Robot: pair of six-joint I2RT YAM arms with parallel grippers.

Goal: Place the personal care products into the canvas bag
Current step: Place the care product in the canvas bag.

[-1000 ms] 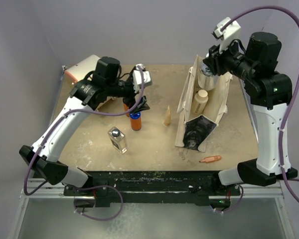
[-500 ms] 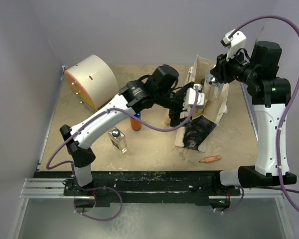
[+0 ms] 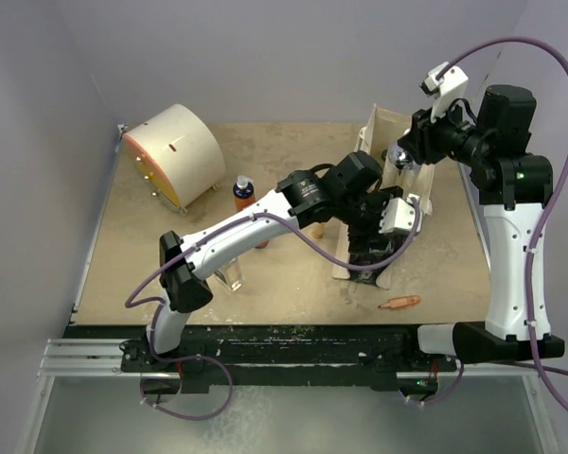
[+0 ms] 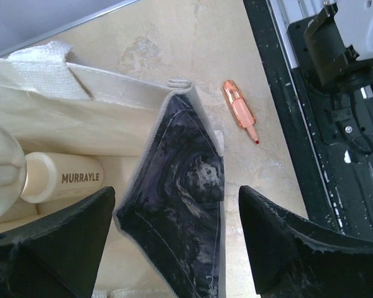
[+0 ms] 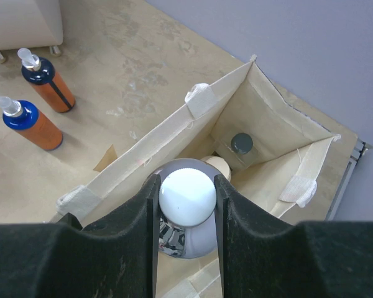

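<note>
The canvas bag [image 3: 360,170] stands open at the right of the table, dark panel [image 4: 186,205] at its near end. My right gripper [image 5: 186,186] is shut on the white cap of the silver bottle [image 5: 196,239] and holds it over the bag's mouth [image 3: 404,154]. Inside the bag lie a cream-white bottle [image 4: 62,177] and a clear bottle with a black cap [image 5: 241,144]. My left gripper [image 4: 175,192] is open and empty, its fingers either side of the dark panel [image 3: 377,227]. Two orange bottles [image 5: 43,127] [image 5: 46,77] stand on the table left of the bag. A clear bottle [image 3: 232,276] is partly hidden behind my left arm.
A large cream drum with an orange face [image 3: 175,154] lies at the back left. A small orange pen-like stick [image 3: 399,303] lies in front of the bag. A tan wooden cone [image 5: 105,158] stands next to the bag's left side. My left arm crosses the middle of the table.
My left arm has swung right from the orange bottles to the bag's near end, its gripper empty. My right gripper has kept the silver bottle over the bag, shifting slightly.
</note>
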